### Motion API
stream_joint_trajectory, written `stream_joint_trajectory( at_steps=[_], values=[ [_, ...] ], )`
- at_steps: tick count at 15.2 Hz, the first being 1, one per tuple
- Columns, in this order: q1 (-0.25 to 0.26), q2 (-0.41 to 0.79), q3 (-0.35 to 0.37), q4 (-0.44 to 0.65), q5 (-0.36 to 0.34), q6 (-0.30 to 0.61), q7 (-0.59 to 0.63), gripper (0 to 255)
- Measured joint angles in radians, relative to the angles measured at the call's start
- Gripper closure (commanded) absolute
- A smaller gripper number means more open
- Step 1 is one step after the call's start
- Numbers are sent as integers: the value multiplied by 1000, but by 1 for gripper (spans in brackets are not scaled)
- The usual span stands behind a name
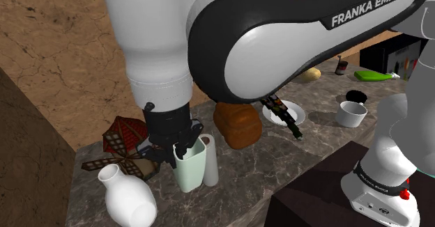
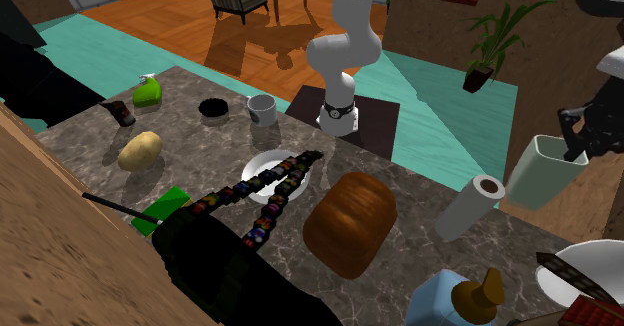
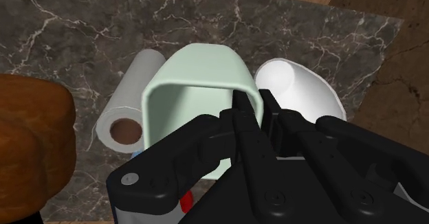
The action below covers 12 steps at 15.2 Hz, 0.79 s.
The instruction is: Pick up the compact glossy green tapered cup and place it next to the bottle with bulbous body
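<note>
The hand (image 2: 573, 152) clasps the pale green cup (image 2: 540, 176).

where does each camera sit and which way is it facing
Shoulder view: beside the stand, looking down over the counter; the arm and the gripper on the pale green cup show.
Second exterior view: across the counter, facing the arm's base; the gripper is at its right edge.
Wrist view: on the hand, looking down past the fingers into the cup.
All share the cup and paper roll.

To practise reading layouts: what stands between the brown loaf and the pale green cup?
A white paper roll, upright, stands between the brown loaf and the pale green cup, seen in the wrist view.
</note>
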Motion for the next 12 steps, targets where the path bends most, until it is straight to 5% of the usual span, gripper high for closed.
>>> stream_joint_trajectory(
  at_steps=[12],
  values=[
    [-3,8,-4,-152,-9,159,10,255]
  ],
)
